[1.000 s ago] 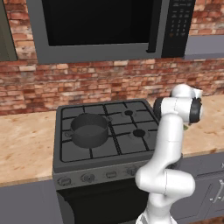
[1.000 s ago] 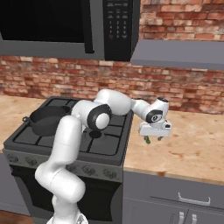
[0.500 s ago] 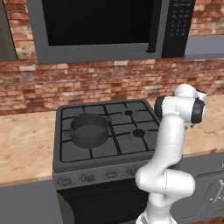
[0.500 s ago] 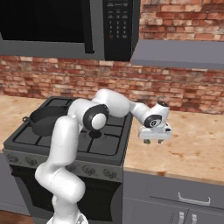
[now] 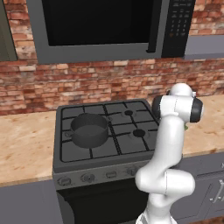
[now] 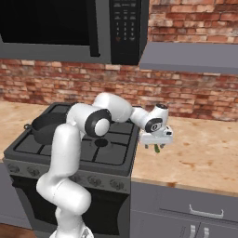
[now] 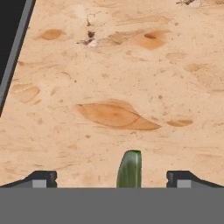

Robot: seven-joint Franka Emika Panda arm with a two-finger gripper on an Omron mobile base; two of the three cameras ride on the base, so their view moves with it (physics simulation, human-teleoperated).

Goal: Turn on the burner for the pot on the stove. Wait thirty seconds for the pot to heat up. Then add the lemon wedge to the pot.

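**Open fingers over the lemon wedge on the counter**

Nearest to me in the hand view, I see the two dark fingers (image 7: 42, 178) standing wide apart, with nothing held between their pads. The lemon wedge (image 7: 129, 169) rises between them, touching neither one. It looks dull green here, narrow and rounded at the top; its lower part is cut off, so I cannot tell its full shape.

In the right base view the gripper (image 6: 157, 147) hangs low over the counter (image 6: 204, 158), just right of the stove (image 6: 69, 153), and the wedge shows as a small green piece under the hand. The counter is smooth stone, sandy beige with brown oval blotches. I cannot tell if the fingers touch the counter.

In the left base view the white arm covers the hand and most of the wedge.

Further away, the pot (image 5: 89, 129) sits on the stove's front-left burner, round, dark grey, straight-sided, with matte metal walls. Its inside is too dark to read. Black grates cover the stove top, and round knobs line the front panel. Behind is a rough red brick wall (image 5: 105, 81) and a dark microwave (image 5: 109, 26) above.
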